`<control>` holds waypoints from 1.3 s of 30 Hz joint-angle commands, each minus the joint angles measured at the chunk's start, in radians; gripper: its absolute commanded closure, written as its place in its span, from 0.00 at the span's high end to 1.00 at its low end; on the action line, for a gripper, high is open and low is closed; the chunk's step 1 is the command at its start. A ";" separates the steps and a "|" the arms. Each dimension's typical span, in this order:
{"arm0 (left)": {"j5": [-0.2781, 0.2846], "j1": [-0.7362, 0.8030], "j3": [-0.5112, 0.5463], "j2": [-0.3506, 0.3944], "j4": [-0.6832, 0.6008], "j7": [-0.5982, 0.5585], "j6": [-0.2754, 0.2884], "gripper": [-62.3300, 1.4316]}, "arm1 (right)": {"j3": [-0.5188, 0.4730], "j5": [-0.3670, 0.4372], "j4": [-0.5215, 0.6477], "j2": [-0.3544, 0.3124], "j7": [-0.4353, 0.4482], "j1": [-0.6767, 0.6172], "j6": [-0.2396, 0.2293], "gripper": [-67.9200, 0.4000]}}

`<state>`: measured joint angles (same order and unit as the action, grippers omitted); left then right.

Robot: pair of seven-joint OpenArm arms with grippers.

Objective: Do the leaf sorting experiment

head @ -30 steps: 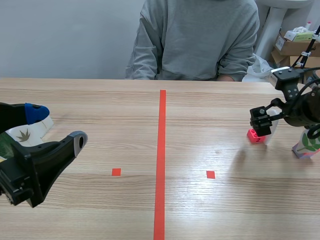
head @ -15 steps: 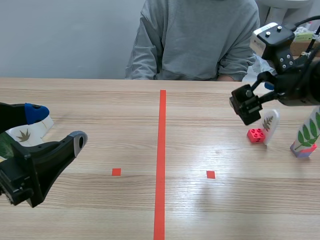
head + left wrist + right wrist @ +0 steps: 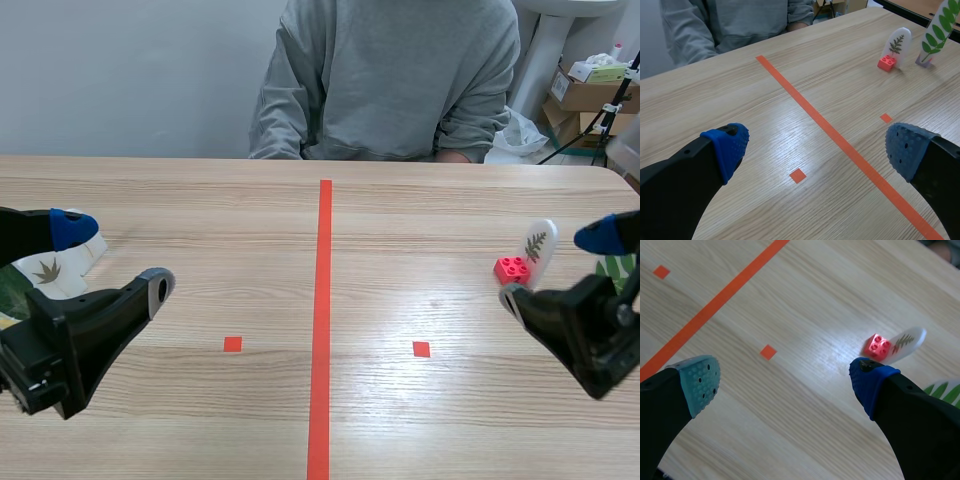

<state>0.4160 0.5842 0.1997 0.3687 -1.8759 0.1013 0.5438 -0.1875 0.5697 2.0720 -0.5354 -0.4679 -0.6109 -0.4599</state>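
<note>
Because each leaf card on the right stands in a small brick base, its printed face is held up and easy to read, which seems to be the purpose of the bases. On the right half of the table, the white oval card (image 3: 538,243) with a dark fern-like leaf stands in a red brick (image 3: 511,268). Just beside it a green leaf card (image 3: 936,27) stands in a pale purple base, and in the scene view it is mostly hidden behind the right arm. The right gripper (image 3: 556,267) hangs well above the table near these two cards, jaws spread wide and holding nothing; in its wrist view the red brick is just ahead of its blue pad (image 3: 867,377). The left gripper (image 3: 113,257) is well above the table at the left side, also spread wide and empty. Behind it is a maple leaf card (image 3: 48,270) — flat or tilted, I cannot tell. The long orange-red line probably separates the sorted groups. A person (image 3: 390,80) sits across the table. I judge that no card is in hand, so the next pick needs a narrow pinch which does not tip the card.
</note>
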 commanded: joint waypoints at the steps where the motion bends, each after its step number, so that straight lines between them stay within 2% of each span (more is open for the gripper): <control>1: 0.014 -0.003 0.004 -0.005 -0.016 -0.014 -0.001 0.94 | -0.019 0.028 -0.022 0.004 0.022 -0.008 -0.032 0.76; 6: 0.018 -0.003 0.004 -0.005 -0.016 -0.014 0.002 0.94 | -0.110 0.113 -0.016 0.048 0.022 -0.101 -0.134 0.73; 10: 0.018 -0.002 0.004 -0.004 -0.016 -0.014 0.002 0.94 | -0.174 0.116 -0.013 0.096 0.018 -0.140 -0.209 0.73; 13: 0.017 -0.002 0.004 -0.003 -0.016 -0.013 0.002 0.94 | -0.186 0.116 -0.013 0.103 0.018 -0.140 -0.247 0.73; 24: 0.013 -0.003 0.004 0.001 -0.016 -0.014 0.002 0.94 | -0.185 0.123 -0.013 0.103 0.029 -0.069 -0.248 0.73; 39: 0.013 -0.003 0.004 0.000 -0.016 -0.014 0.002 0.94 | -0.185 0.123 -0.013 0.103 0.030 -0.068 -0.244 0.73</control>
<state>0.4198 0.5842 0.1997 0.3691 -1.8759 0.1013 0.5442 -0.3775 0.6815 2.0590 -0.4217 -0.4492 -0.6769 -0.7109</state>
